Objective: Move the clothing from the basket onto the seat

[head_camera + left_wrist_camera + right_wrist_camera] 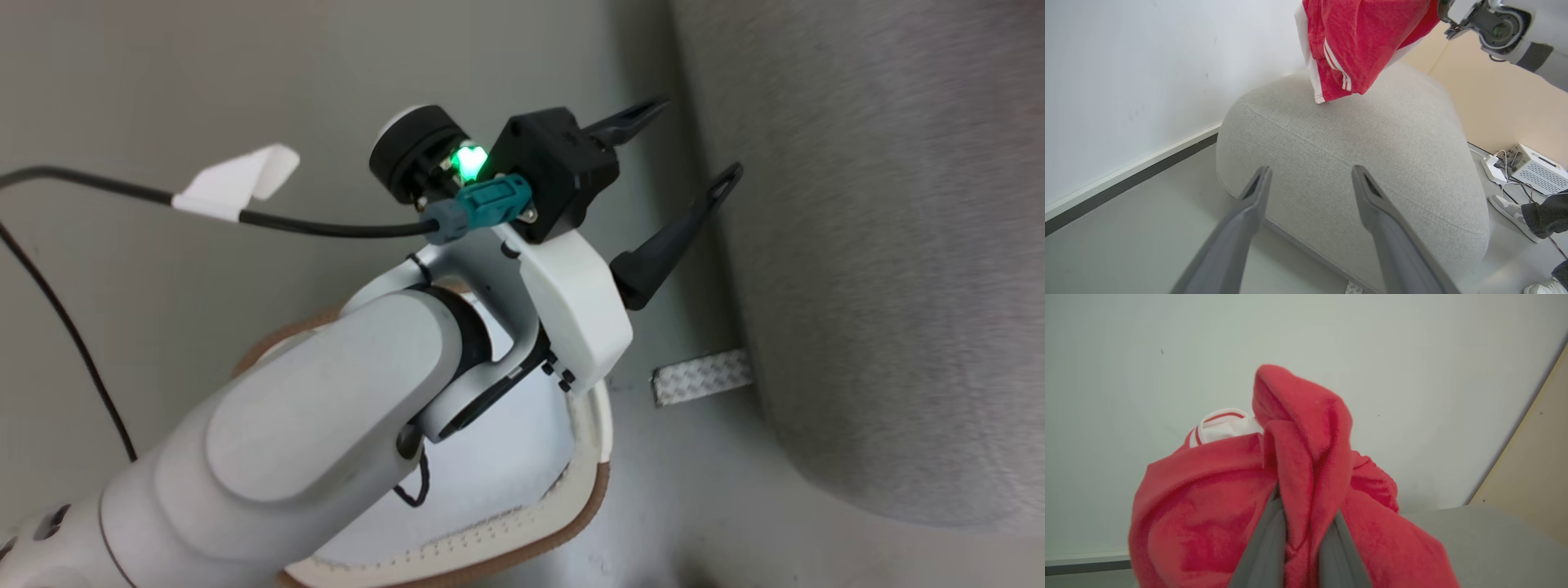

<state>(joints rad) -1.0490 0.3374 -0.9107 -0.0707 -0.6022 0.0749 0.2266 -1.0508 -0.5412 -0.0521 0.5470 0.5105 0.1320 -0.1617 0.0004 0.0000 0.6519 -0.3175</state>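
Red clothing [1306, 457], one piece, in right jaws' pinch over one seat [1372, 143]; left jaws spread.

Head view: left forearm [310, 441] covers most of the basket [584, 490]. One arc of rim and perforated wall is exposed. The visible part of the basket is empty, its pale bottom bare. The seat [882, 269] is blurred and cut by the top and right edges. Black cable [98, 184] runs off the left edge.

Left wrist view: clothing [1355, 45] cut by the top edge, held end out of frame. Right arm [1506, 24] cut at the corner. A person's shoe [1511, 212] and trouser leg [1547, 214] sit at the right edge, the leg cut by it.

Right wrist view: right gripper [1306, 506] fingertips buried in a red fold, contact point hidden. Garment's lower part cut by the bottom edge.
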